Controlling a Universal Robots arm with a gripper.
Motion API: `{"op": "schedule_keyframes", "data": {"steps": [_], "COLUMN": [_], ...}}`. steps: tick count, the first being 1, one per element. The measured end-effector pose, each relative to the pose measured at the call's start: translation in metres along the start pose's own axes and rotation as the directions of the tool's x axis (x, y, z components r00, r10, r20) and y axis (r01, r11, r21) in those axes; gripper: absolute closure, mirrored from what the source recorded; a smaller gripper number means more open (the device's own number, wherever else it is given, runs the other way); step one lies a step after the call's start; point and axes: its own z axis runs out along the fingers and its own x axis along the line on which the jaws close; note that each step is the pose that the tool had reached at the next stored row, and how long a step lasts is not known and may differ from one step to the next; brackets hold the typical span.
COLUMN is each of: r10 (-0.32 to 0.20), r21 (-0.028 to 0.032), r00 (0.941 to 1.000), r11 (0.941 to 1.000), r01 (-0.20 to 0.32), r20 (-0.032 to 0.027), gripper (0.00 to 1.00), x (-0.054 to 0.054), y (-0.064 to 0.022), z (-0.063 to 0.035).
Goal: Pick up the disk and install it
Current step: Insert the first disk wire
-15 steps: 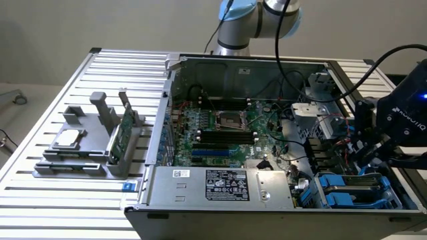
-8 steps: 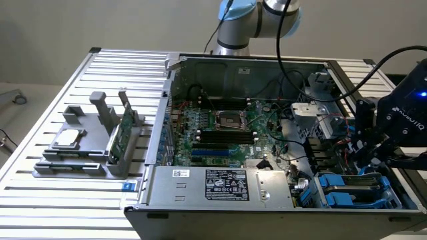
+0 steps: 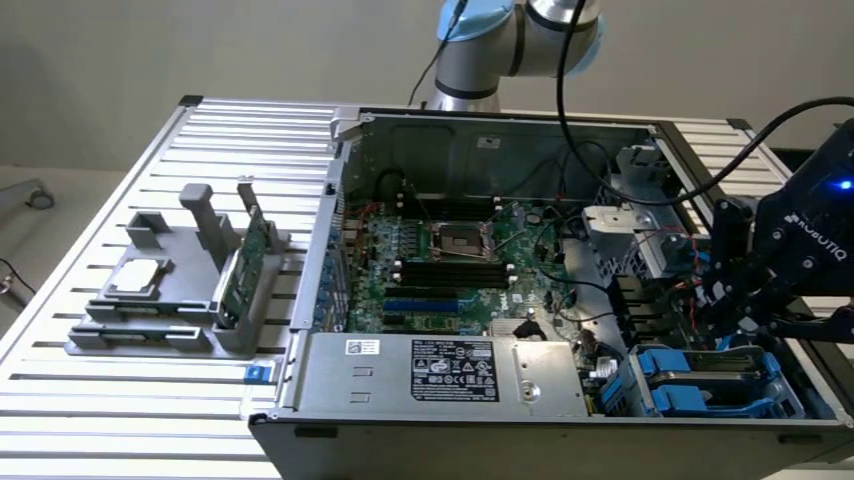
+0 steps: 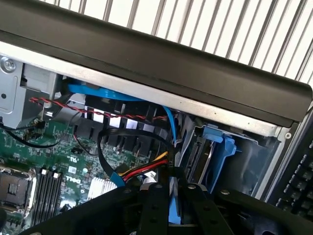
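**Disk stands in the case's near corner, gripper just behind it**

Nearest in the exterior view, the power supply point(image 3: 441, 372) sits along the front of the open computer case point(image 3: 534, 440). The case lies on its side on the slatted aluminium table point(image 3: 80, 400), probably so that every slot faces an arm coming from above.

In the case's near corner on the exterior view's right, the disk point(image 3: 727, 367) stands on edge, its silver body framed by blue carrier rails. The carrier seems meant to guide it down into its seat. The gripper point(image 3: 754, 322) hangs just behind it, pointing down. It is close to the disk, and it is clenched.

Further in, the motherboard point(image 3: 441, 270) lies flat on the case floor.

Well apart on the exterior view's left, a grey fixture point(image 3: 147, 335) props a green circuit card point(image 3: 240, 265) upright. It also cradles a silver chip point(image 3: 140, 278); both look presented for grasping from above.

Farthest back rises the arm's grey-and-blue joint point(image 3: 521, 40).
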Motion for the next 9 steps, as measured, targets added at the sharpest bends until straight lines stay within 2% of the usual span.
{"op": "schedule_keyframes", "data": {"steps": [9], "r10": [0.093], "r21": [0.0100], "r00": [0.9956], "r11": [0.9956], "r01": [-0.094], "r20": [0.0076], "gripper": [0.83], "x": [-0.0003], "y": [0.0004], "z": [-0.0005]}}
